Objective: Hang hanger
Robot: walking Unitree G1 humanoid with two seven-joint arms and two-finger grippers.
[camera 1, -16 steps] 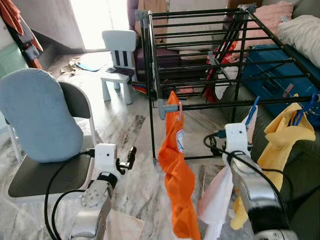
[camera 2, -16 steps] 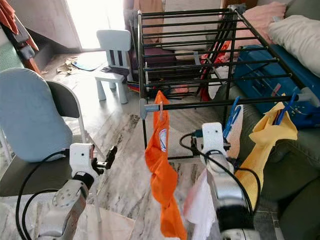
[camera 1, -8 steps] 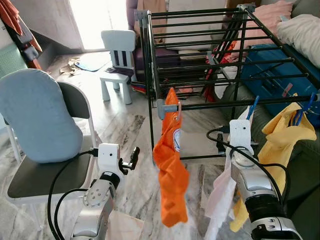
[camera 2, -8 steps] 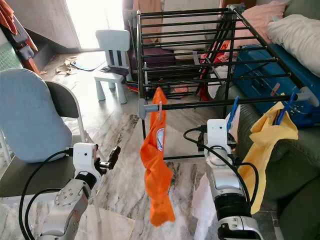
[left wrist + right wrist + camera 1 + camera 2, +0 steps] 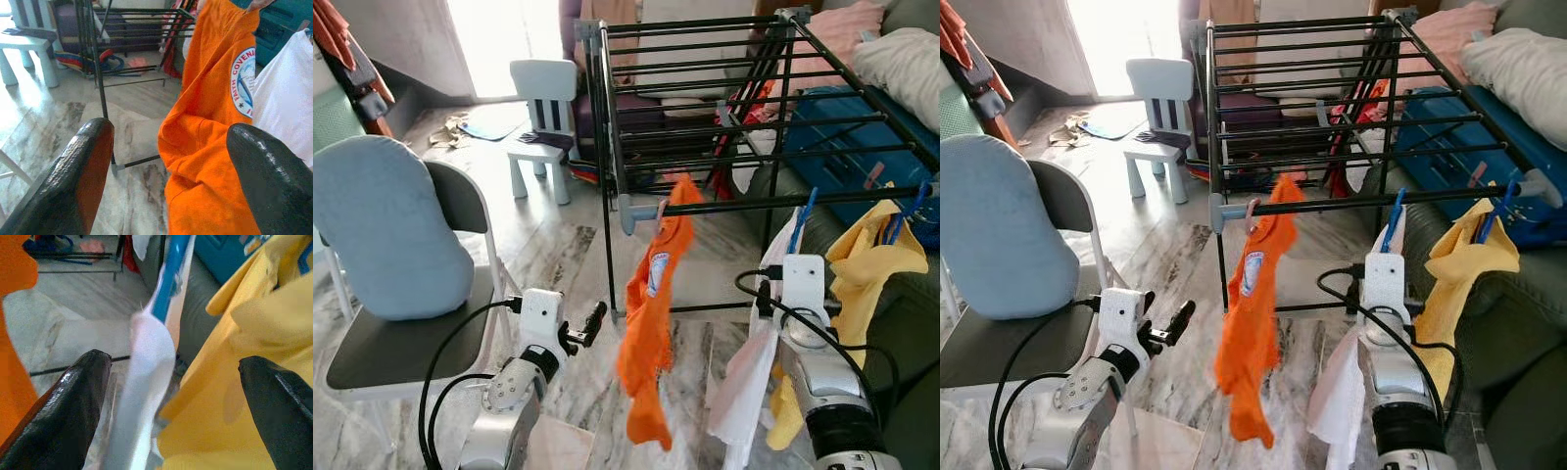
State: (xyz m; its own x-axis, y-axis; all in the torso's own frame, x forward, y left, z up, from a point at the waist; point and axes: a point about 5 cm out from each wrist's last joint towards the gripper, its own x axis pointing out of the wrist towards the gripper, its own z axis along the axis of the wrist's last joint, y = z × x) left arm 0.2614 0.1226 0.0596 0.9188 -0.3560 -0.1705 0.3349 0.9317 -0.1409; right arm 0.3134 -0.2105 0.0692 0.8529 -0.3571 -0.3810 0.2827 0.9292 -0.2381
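Standing across the marble floor (image 5: 568, 255), a black drying rack (image 5: 724, 108) dominates the room, its near rail running from a grey corner joint out to the robot's right. Beside it on the left sits a grey folding chair (image 5: 411, 333) with a pale blue cushion (image 5: 382, 230) propped against its back, and farther off a small white child's chair (image 5: 543, 108). A blue suitcase (image 5: 847, 137) lies behind the rack on the right.

From the near rail an orange shirt (image 5: 651, 313) hangs on a hanger (image 5: 1252, 209) hooked next to the corner joint, the cloth tilted and bunched. Farther along the rail a white garment (image 5: 749, 382) hangs on a blue hanger (image 5: 806, 213), and a yellow shirt (image 5: 876, 255) on another.

Left gripper (image 5: 592, 323) sits low, just short of the orange shirt, fingers (image 5: 78, 181) spread apart with nothing between them. Right gripper (image 5: 171, 396) points at the white garment, its fingers (image 5: 68, 406) likewise parted and unladen.
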